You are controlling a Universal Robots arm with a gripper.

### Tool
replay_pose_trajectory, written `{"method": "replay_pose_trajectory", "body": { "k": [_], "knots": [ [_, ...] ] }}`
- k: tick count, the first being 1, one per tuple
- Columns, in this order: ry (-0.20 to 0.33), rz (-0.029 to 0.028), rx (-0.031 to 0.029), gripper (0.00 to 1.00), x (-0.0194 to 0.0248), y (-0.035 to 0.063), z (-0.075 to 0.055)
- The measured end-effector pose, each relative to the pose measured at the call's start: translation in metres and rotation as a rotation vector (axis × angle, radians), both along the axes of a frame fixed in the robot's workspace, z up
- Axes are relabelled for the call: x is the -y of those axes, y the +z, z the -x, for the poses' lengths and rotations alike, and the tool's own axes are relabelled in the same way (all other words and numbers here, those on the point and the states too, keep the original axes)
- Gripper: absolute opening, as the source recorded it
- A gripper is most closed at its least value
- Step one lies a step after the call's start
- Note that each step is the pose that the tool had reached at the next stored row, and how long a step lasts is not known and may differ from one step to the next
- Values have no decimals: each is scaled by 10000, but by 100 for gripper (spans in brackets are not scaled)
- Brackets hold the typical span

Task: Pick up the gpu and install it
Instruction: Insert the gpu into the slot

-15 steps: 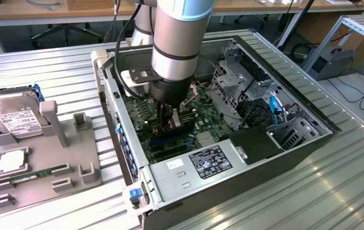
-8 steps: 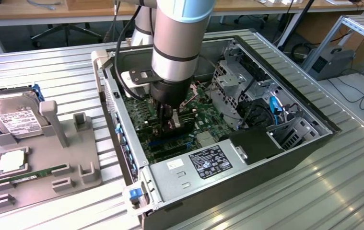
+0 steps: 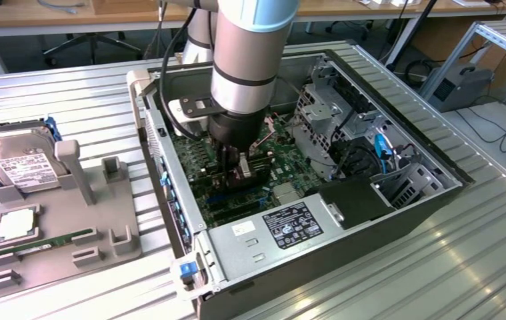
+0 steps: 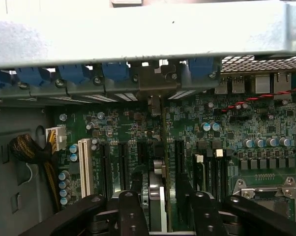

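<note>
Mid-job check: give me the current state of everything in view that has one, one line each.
gpu: standing on edge in a motherboard slot, between the gripper's fingers.
gripper: down inside the case, fingers either side of the gpu.
computer case: side panel off, interior exposed.
hard drive: resting in the grey holder outside the case.

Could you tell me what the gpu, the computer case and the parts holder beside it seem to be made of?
The gpu, standing edge-on in the motherboard, looks like dark green circuit board, matte, with a dull metal bracket. The computer case appears to be sheet metal, grey with a dark outer panel, judging by its folded, perforated walls. The parts holder looks like matte grey plastic, possibly printed.
</note>
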State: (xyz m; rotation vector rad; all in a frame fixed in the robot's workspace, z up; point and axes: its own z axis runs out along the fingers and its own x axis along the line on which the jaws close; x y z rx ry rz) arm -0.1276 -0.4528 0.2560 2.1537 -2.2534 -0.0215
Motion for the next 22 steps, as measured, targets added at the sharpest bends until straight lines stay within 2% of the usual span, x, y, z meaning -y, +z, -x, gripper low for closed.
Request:
{"method": "replay_pose_trajectory", "body": {
  "k": [4,9,11,13,14,15,17,20,22],
  "knots": [
    [0,4,-3,41,0,15,0],
    [0,-1,1,41,-13,162,0],
    [-1,-1,0,41,-25,229,0],
    [7,-2,-2,40,-63,276,-4],
    [12,-3,-12,33,-66,279,-13],
    [14,-9,-27,26,-68,280,-27],
    [28,-27,-88,26,-70,280,-73],
    [56,-60,-229,11,-70,280,-187],
    [65,-76,-325,11,-70,280,-260]
  ]
}}
